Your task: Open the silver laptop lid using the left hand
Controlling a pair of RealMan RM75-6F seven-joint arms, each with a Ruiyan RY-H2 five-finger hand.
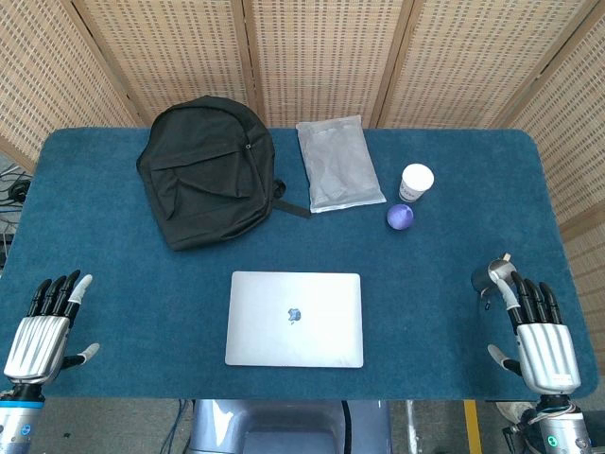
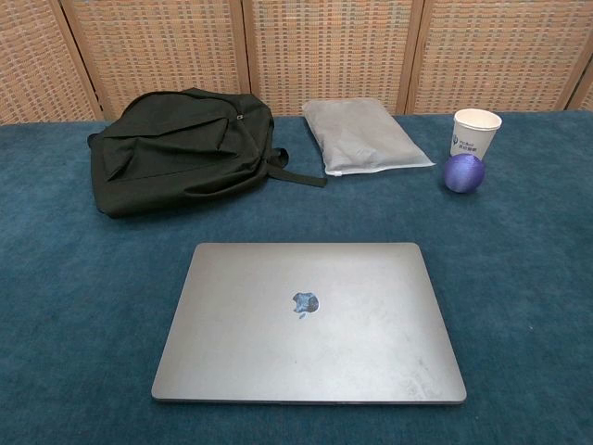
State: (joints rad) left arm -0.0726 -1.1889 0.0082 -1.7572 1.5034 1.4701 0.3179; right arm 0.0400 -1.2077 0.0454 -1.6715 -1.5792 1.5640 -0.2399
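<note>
A silver laptop (image 1: 295,319) lies flat with its lid down at the front middle of the blue table; in the chest view the laptop (image 2: 309,320) fills the foreground. My left hand (image 1: 45,328) hovers above the table's front left corner, fingers spread, holding nothing, well left of the laptop. At the front right corner my right hand (image 1: 534,331) hovers the same way, fingers apart and empty. Neither hand shows in the chest view.
A black backpack (image 1: 208,170) lies at the back left. Behind the laptop sit a grey plastic pouch (image 1: 338,163), a white paper cup (image 1: 416,182) and a purple ball (image 1: 400,218). Wicker screens stand behind the blue table (image 1: 123,274).
</note>
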